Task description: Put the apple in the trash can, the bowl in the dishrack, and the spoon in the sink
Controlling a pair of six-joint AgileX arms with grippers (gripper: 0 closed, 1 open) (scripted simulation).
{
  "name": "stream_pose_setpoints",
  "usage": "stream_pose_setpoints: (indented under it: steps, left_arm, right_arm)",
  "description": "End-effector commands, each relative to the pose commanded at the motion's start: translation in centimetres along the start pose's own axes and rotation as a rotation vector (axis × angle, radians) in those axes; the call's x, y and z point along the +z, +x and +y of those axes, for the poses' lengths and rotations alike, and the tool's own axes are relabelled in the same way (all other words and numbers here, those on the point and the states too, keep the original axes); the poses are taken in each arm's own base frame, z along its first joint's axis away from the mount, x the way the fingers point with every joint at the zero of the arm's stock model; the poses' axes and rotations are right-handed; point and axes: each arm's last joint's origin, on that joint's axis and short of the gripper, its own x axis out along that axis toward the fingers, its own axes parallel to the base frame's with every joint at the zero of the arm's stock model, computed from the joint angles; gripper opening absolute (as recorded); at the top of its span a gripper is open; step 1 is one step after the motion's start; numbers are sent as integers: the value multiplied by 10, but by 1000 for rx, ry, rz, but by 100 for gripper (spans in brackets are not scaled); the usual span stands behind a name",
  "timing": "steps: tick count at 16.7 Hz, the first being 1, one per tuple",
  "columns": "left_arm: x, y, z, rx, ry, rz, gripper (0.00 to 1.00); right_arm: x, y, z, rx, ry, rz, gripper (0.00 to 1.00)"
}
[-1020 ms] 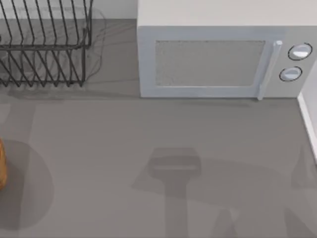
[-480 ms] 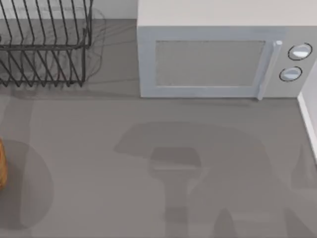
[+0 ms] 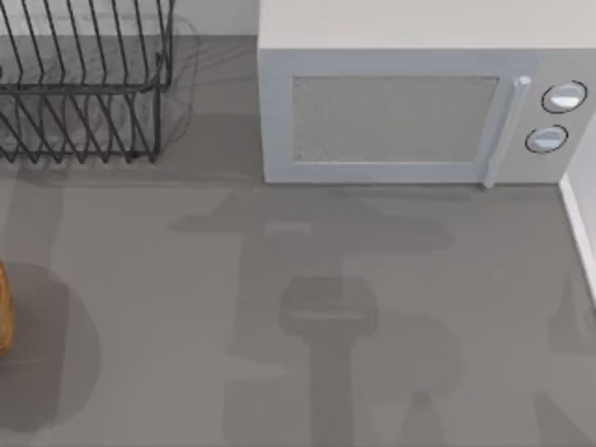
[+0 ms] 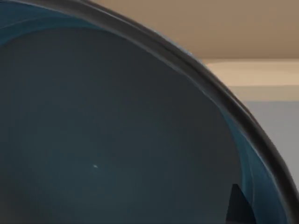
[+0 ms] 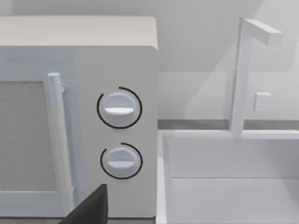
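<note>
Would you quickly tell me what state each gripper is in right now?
Left gripper: cannot be told; its wrist view looks close into the teal bowl.
Right gripper: cannot be told; its wrist view faces the microwave and sink.

Teal-blue bowl (image 4: 117, 140), white microwave (image 3: 410, 102)

surface: we note a plain grey table (image 3: 186, 279) | back left: the dishrack (image 3: 84, 84) stands on it; back centre to right: a white microwave (image 3: 419, 112) beside it, well apart | left edge: an orange-brown object (image 3: 3, 307), cut off; identity unclear
</note>
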Motion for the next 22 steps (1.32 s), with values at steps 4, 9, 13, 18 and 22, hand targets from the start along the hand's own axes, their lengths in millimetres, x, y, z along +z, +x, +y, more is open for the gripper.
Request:
stream_pose_setpoints:
  steps: [4, 9, 13, 18, 22]
  left_arm:
    - [-54, 19, -8, -1, -4, 10, 0]
    - [-69, 22, -10, -1, -6, 22, 0]
    - [-69, 22, -10, -1, -6, 22, 23]
    - [-69, 22, -10, -1, -6, 22, 60]
    - [-69, 22, -10, -1, -6, 22, 90]
  right_arm:
    - [0, 0, 0, 0, 0, 0, 100]
    - [0, 0, 0, 0, 0, 0, 100]
    - [0, 0, 0, 0, 0, 0, 100]
    - [0, 0, 0, 0, 0, 0, 100]
    - [0, 0, 0, 0, 0, 0, 100]
